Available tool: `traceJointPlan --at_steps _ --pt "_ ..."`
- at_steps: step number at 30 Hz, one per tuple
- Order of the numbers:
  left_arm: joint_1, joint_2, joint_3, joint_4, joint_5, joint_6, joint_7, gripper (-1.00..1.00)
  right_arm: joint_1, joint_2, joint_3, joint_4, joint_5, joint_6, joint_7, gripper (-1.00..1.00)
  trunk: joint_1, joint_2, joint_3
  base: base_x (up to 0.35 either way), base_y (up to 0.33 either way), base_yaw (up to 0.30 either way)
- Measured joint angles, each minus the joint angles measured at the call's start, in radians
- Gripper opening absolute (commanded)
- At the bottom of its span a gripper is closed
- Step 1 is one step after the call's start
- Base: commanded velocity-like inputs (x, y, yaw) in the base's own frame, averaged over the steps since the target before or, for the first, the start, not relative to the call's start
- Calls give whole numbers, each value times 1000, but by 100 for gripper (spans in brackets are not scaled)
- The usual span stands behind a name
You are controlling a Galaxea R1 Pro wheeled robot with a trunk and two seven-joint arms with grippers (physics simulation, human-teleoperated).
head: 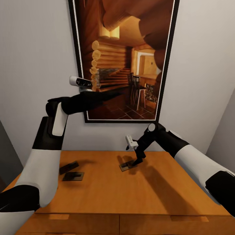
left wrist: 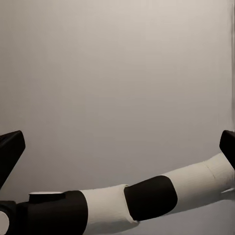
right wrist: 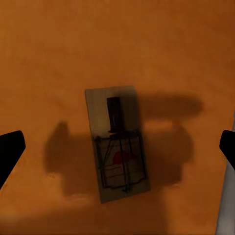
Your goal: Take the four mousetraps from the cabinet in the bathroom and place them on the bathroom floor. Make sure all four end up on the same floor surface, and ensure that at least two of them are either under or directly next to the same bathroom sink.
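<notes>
Three mousetraps lie on the orange-brown cabinet top [head: 98, 195]. Two mousetraps [head: 68, 167] [head: 73, 176] sit close together at the left, beside my left forearm. The third mousetrap [head: 126, 165] lies near the middle, right under my right gripper [head: 137, 161]. In the right wrist view this mousetrap [right wrist: 117, 144] lies flat with its wire parts and a red spot facing up, and the right gripper [right wrist: 117, 152] is open, its fingertips [right wrist: 10, 152] wide apart on either side. My left gripper [head: 112, 94] is raised in front of the wall picture; the left gripper [left wrist: 117, 147] is open and holds nothing.
A large dark-framed picture [head: 127, 58] of a log-cabin room hangs on the grey wall behind the cabinet. Drawer fronts [head: 117, 225] show below the cabinet's front edge. Grey walls close in at the left and right.
</notes>
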Motion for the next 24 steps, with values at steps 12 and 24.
traceJointPlan --at_steps 12,24 --pt "1 0 66 -4 1 -2 -14 100 0 1 -2 -27 -28 10 6 100 0 0 0 0 0 0" --pt "1 0 100 -29 2 -3 -16 100 0 2 -4 -24 -27 10 2 100 0 0 0 0 0 0"
